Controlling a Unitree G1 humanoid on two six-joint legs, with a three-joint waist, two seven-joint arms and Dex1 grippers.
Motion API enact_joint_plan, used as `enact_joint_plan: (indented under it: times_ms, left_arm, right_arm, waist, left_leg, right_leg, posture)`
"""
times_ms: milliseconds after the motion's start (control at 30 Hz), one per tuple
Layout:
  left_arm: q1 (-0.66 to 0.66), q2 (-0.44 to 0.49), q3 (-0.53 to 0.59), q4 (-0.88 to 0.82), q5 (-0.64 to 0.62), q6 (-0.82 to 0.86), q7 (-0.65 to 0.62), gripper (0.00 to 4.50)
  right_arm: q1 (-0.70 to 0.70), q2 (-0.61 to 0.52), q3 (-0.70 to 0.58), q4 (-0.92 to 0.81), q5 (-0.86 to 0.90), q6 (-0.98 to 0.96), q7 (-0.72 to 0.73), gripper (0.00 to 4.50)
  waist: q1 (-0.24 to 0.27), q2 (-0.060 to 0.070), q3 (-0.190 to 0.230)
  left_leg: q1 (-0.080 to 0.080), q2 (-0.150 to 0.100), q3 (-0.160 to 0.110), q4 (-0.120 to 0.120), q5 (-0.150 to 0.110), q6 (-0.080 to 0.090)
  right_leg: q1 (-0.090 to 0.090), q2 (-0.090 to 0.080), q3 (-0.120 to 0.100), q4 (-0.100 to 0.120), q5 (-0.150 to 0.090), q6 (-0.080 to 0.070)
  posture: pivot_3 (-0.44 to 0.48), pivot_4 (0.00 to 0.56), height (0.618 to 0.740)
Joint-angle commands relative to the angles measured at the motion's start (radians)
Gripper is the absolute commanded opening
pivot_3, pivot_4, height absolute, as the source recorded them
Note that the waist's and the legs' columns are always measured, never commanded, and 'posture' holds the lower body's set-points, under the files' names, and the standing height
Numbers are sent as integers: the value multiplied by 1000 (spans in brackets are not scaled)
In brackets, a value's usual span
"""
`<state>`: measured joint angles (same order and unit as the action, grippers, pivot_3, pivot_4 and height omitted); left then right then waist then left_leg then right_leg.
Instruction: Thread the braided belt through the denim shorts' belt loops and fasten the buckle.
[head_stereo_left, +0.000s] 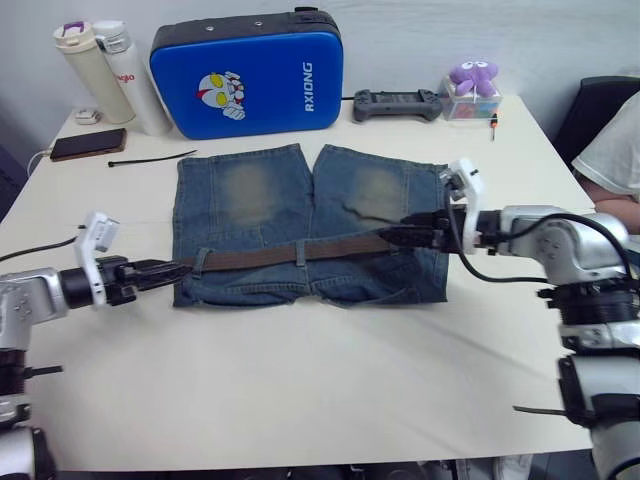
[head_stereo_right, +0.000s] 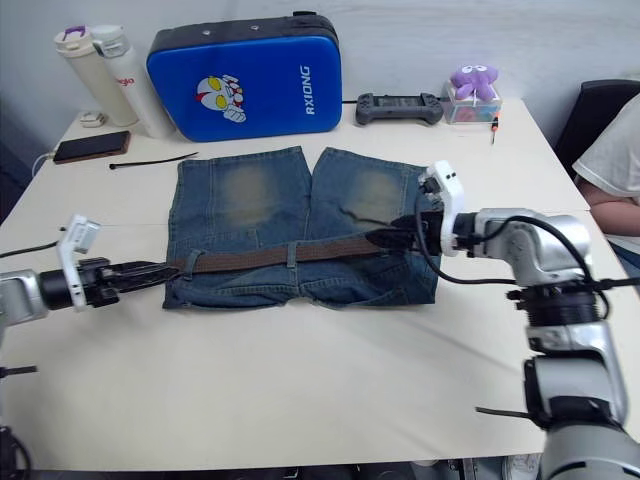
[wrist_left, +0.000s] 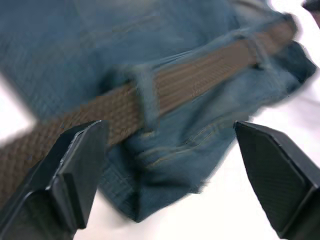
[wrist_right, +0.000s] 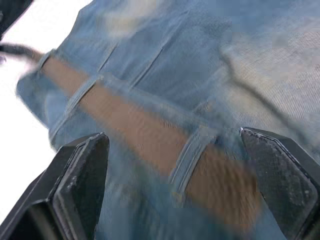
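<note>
Three blue denim belt loops (head_stereo_left: 300, 253) already carry your brown braided belt (head_stereo_left: 260, 258); both end effectors (wrist_left: 170, 175) (wrist_right: 175, 185) gape, buckle unfastened.

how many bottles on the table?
2. Both stand upright at the table's far left corner, side by side: the beige bottle with a purple lid on the outside, the white bottle next to it, beside the blue case. None seems hidden.

White letters "RXIONG" run vertically up the front of the blue hard case (head_stereo_left: 247, 85), right of its cartoon figure. Small red lettering on the white bottle (head_stereo_left: 127, 78), too small to read.
</note>
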<state>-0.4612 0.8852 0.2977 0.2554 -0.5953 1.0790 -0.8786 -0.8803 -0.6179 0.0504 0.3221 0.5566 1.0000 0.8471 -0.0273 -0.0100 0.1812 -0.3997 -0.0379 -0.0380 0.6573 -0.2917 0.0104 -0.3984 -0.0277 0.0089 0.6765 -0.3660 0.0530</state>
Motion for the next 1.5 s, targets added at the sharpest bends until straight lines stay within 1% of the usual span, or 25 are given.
enact_joint_plan:
  times_ms: [33, 100, 133, 300, 433, 500, 567, 600, 700, 733, 767, 833, 867, 900, 967, 1000, 1033, 1133, 1200, 1267, 1300, 1333, 1433, 1500]
  left_arm:
    - [-94, -40, -2, 66, 20, 18, 79, 4408]
    - [-124, -46, -14, 99, 24, 26, 76, 4408]
    - [-133, -42, -20, 115, 27, 26, 71, 4408]
    - [-143, -29, -105, 167, 62, 9, 16, 4408]
    - [-138, -50, -191, 157, 97, -35, -35, 4408]
    - [-151, -66, -205, 166, 106, -45, -42, 4408]
    - [-166, -73, -217, 172, 113, -53, -54, 4500]
    - [-176, -75, -217, 177, 115, -53, -57, 4500]
    - [-201, -65, -219, 191, 123, -67, -79, 3802]
    - [-207, -57, -220, 195, 126, -76, -90, 3331]
    - [-212, -53, -218, 199, 128, -83, -99, 3003]
    - [-223, -45, -209, 210, 125, -88, -121, 2134]
    - [-225, -42, -207, 212, 125, -98, -132, 1689]
    - [-227, -38, -207, 211, 123, -99, -143, 1335]
    - [-229, -37, -204, 209, 120, -111, -165, 466]
    - [-229, -37, -200, 207, 117, -115, -172, 184]
    - [-230, -38, -197, 206, 117, -118, -176, 106]
    - [-215, -34, -179, 166, 96, -150, -220, 106]
    - [-181, -26, -175, 110, 91, -215, -271, 106]
    - [-113, -11, -201, 56, 157, -420, -326, 106]
    - [-85, -14, -190, 34, 153, -475, -353, 106]
    - [-57, -18, -177, 18, 153, -549, -380, 106]
    - [12, -11, -163, -15, 154, -694, -453, 106]
    - [78, -13, -150, -40, 185, -892, -495, 106]
  right_arm:
    - [-70, 34, -21, 128, -63, -71, -35, 4500]
    - [-77, 36, -1, 157, -95, -99, -12, 4500]
    - [-77, 42, -9, 169, -87, -86, -2, 4500]
    - [-58, 46, -9, 227, -123, -114, 24, 4500]
    - [-53, 48, -16, 255, -133, -111, 45, 4500]
    - [-45, 44, -6, 243, -137, -100, 66, 4500]
    - [-38, 45, -11, 235, -135, -90, 76, 3971]
    - [-36, 44, -13, 234, -136, -89, 80, 3624]
    - [-24, 41, -15, 219, -134, -80, 92, 2468]
    - [-18, 38, -14, 209, -132, -75, 97, 1981]
    - [-14, 36, -15, 202, -131, -71, 101, 1605]
    - [-6, 32, -18, 182, -128, -60, 107, 670]
    - [-3, 29, -21, 169, -123, -53, 112, 277]
    - [2, 24, -23, 151, -119, -46, 119, 121]
    - [13, 14, -24, 108, -111, -35, 136, 123]
    - [21, 7, -29, 74, -101, -27, 147, 123]
    - [27, 3, -33, 50, -94, -21, 153, 123]
    - [66, -20, -43, -53, -83, -38, 175, 123]
    - [107, -42, -52, -133, -84, -85, 188, 123]
    - [159, -67, -54, -215, -95, -150, 203, 123]
    - [199, -81, -54, -271, -97, -190, 217, 123]
    - [263, -98, -54, -341, -116, -276, 234, 123]
    - [396, -128, -63, -465, -147, -436, 253, 123]
    - [526, -123, -111, -553, -160, -584, 251, 123]
  waist:
    - [3, 0, 0]
    - [2, 0, 0]
    - [0, -1, 0]
    - [-5, -1, 0]
    - [-3, 0, -1]
    - [-2, 1, -1]
    - [-1, 1, -1]
    - [0, 1, -1]
    - [1, 1, -1]
    - [1, 1, -1]
    - [0, 1, -1]
    - [0, 1, -1]
    - [0, 1, -1]
    - [0, 1, -1]
    - [0, 1, -1]
    - [0, 1, -1]
    - [0, 1, -1]
    - [0, 1, -1]
    - [0, 1, -1]
    - [1, 1, -1]
    - [1, 1, -1]
    - [2, 1, -1]
    - [3, 1, -1]
    - [3, 1, -1]
  left_leg:
    - [-4, 0, -1, 4, 2, -4]
    - [-10, -2, -1, 7, 2, -5]
    - [-11, -2, -1, 7, 2, -4]
    - [-11, -2, 2, 7, 2, -5]
    - [-9, -2, 3, 7, 2, -5]
    - [-9, -2, 4, 7, 2, -5]
    - [-9, -2, 4, 7, 2, -5]
    - [-9, -2, 4, 7, 2, -5]
    - [-9, -2, 4, 8, 2, -5]
    - [-9, -2, 4, 8, 2, -5]
    - [-9, -2, 4, 8, 2, -4]
    - [-9, -2, 4, 7, 2, -5]
    - [-9, -2, 4, 7, 2, -5]
    - [-9, -2, 4, 7, 2, -5]
    - [-9, -2, 4, 8, 2, -5]
    - [-9, -2, 4, 8, 2, -5]
    - [-9, -2, 4, 8, 2, -5]
    - [-10, -2, 4, 7, 2, -5]
    - [-10, -2, 4, 7, 2, -5]
    - [-10, -2, 4, 7, 1, -5]
    - [-10, -2, 4, 7, 1, -5]
    - [-10, -2, 4, 7, 1, -5]
    - [-10, -1, 4, 6, 1, -5]
    - [-10, -1, 4, 7, 1, -5]
  right_leg:
    - [-3, 0, -1, 2, 0, 0]
    - [-9, -1, -1, 6, 0, 0]
    - [-11, -2, -1, 7, 0, 0]
    - [-12, -2, -1, 7, 0, 1]
    - [-11, -2, 0, 7, 0, 1]
    - [-11, -2, 0, 8, 0, 1]
    - [-11, -3, 0, 8, 0, 1]
    - [-11, -3, 0, 8, 0, 1]
    - [-11, -3, 0, 8, 0, 1]
    - [-11, -3, 0, 8, 0, 1]
    - [-11, -3, 0, 8, 0, 1]
    - [-12, -3, 0, 8, 0, 1]
    - [-12, -3, 0, 8, 0, 1]
    - [-12, -3, 0, 8, 0, 1]
    - [-12, -3, 0, 8, 0, 1]
    - [-12, -3, 0, 9, 0, 1]
    - [-12, -3, 0, 8, 0, 1]
    - [-12, -3, 0, 8, 0, 1]
    - [-12, -3, 0, 8, 0, 1]
    - [-12, -3, 0, 8, 0, 1]
    - [-12, -3, 0, 7, 0, 1]
    - [-12, -3, 0, 6, 0, 1]
    - [-11, -2, 0, 5, 0, 1]
    - [-10, -2, 0, 4, 0, 1]
  posture:
    - [0, 150, 739]
    - [0, 150, 739]
    - [0, 150, 739]
    - [0, 150, 739]
    - [0, 150, 739]
    - [0, 150, 739]
    - [0, 150, 739]
    - [0, 150, 739]
    - [0, 150, 739]
    - [0, 150, 739]
    - [0, 150, 739]
    - [0, 150, 739]
    - [0, 150, 739]
    - [0, 150, 739]
    - [0, 150, 739]
    - [0, 150, 739]
    - [0, 150, 739]
    - [0, 150, 739]
    - [0, 150, 739]
    - [0, 150, 739]
    - [0, 150, 739]
    - [0, 150, 739]
    - [0, 150, 739]
    - [0, 150, 739]
